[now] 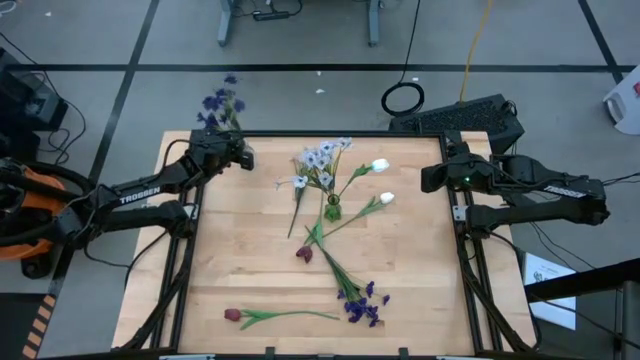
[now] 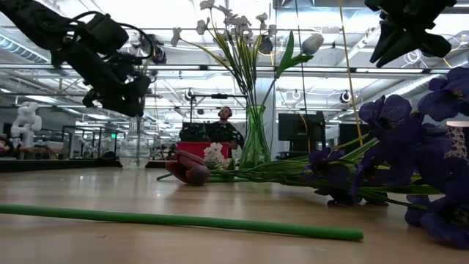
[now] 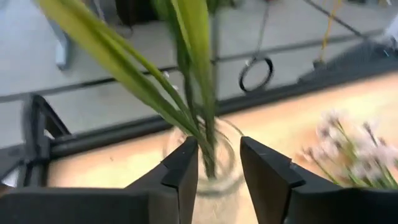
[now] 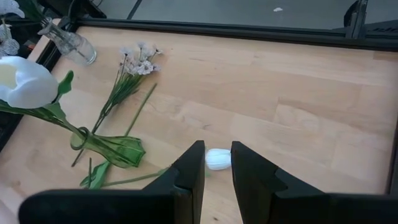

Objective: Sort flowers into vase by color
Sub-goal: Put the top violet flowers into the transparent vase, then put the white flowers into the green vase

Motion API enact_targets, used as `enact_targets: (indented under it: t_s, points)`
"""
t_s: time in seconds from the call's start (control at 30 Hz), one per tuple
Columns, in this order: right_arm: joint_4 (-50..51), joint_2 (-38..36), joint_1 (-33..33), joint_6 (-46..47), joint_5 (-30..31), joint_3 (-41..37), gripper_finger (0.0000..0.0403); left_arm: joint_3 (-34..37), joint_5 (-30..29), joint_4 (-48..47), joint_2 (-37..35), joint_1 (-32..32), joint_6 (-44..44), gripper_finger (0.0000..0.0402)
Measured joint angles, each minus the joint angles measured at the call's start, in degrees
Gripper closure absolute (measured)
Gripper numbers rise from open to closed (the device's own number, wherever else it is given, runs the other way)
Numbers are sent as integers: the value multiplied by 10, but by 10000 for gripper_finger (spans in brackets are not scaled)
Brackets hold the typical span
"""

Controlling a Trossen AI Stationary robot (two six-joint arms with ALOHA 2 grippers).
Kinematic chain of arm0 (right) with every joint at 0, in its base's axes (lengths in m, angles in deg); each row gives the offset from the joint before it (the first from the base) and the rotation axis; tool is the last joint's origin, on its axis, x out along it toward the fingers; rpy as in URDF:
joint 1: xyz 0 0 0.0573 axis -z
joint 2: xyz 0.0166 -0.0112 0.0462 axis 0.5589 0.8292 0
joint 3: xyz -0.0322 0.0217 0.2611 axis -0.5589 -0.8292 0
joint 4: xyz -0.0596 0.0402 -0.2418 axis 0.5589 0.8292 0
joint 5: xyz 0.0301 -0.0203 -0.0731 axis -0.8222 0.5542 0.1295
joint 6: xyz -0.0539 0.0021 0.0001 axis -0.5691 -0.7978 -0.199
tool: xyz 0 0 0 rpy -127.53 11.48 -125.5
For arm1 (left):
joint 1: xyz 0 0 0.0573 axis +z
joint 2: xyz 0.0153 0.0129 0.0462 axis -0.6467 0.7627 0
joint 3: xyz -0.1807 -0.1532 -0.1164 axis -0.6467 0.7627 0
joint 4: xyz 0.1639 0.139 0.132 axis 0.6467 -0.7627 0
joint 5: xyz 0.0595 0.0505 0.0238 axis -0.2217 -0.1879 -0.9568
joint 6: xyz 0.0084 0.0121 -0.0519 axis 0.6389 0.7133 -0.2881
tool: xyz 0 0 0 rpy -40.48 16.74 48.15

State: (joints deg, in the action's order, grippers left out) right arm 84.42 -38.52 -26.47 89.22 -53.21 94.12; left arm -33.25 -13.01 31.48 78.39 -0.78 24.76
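My left gripper (image 1: 238,152) (image 3: 219,171) hovers open over a clear glass vase (image 3: 205,163) at the table's far left corner. A purple-blue flower (image 1: 222,104) stands in that vase, its green stem (image 3: 209,146) passing between the fingers. My right gripper (image 1: 430,178) (image 4: 217,177) is open, raised near the right edge above a white tulip bud (image 4: 217,159) lying on the table. A green vase (image 1: 332,209) (image 2: 255,139) stands upright mid-table holding pale white-lilac clusters (image 1: 322,158) and a white tulip (image 1: 380,166).
Lying on the wood are a dark red tulip (image 1: 305,253), a second red tulip (image 1: 233,315) with its long stem near the front edge, and a purple-blue flower (image 1: 362,303). A large black box sits beyond the far right corner. The rightmost part of the table (image 1: 420,280) is bare wood.
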Motion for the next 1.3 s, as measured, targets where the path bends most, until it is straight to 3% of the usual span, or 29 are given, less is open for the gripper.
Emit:
enact_targets:
  t_s: [0.3,0.73,0.93,1.3]
  points:
    - [0,9,0,-19,4,0,333,-64,6,-180,-40,-20,-72,274]
    - [32,8,0,-21,3,1,333,-113,-10,-286,-91,-69,-178,274]
    - [37,8,0,-30,3,1,333,-118,-10,-292,-92,-145,-213,281]
    - [40,8,0,-42,2,1,333,-118,-82,-287,-87,-326,-331,323]
